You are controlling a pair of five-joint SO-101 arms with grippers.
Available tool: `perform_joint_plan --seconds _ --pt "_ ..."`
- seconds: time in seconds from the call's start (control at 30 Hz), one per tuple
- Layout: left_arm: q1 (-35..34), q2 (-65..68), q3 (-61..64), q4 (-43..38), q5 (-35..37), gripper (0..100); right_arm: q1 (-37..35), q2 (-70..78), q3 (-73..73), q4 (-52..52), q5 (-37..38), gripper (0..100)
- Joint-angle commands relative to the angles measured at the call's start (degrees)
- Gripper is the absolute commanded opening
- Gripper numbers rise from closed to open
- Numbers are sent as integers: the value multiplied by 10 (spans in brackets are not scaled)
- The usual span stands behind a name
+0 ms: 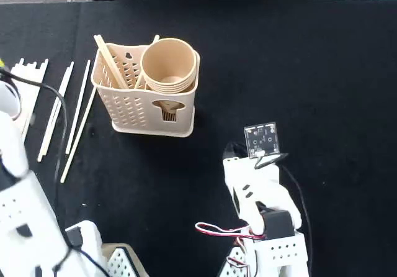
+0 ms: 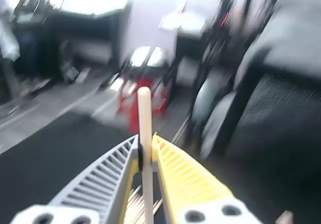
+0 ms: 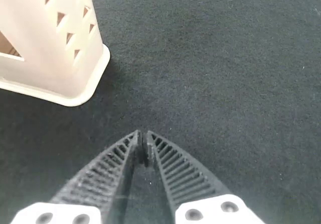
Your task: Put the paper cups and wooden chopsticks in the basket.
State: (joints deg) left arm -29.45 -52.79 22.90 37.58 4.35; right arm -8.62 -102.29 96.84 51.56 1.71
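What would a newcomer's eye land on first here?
The cream basket holding stacked paper cups and leaning chopsticks. Loose chopsticks lie on the black table beside it, on the left arm's side. The left gripper is shut on a single chopstick, pointing out toward the room.

Your desk (image 1: 310, 66): one, covered in black cloth. Lying directly on it:
- One cream perforated basket (image 1: 133, 109), standing upright.
- Several loose wooden chopsticks (image 1: 77, 106), flat and roughly parallel, to the left of the basket in the high view. You cannot tell whether the nearest touches the basket's wall.
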Motion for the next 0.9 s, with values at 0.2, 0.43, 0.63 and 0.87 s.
perform_joint_plan --seconds 0.2,0.43,0.63,0.87 --pt "152 -57 91 -239 106 28 -3 -7 0 1 6 15" --pt "216 -55 96 -237 107 28 -3 -7 0 1 6 15" --pt "225 -23 137 -240 105 29 -3 -7 0 0 6 15" --pt "226 22 175 -235 107 30 -3 -7 0 0 6 15"
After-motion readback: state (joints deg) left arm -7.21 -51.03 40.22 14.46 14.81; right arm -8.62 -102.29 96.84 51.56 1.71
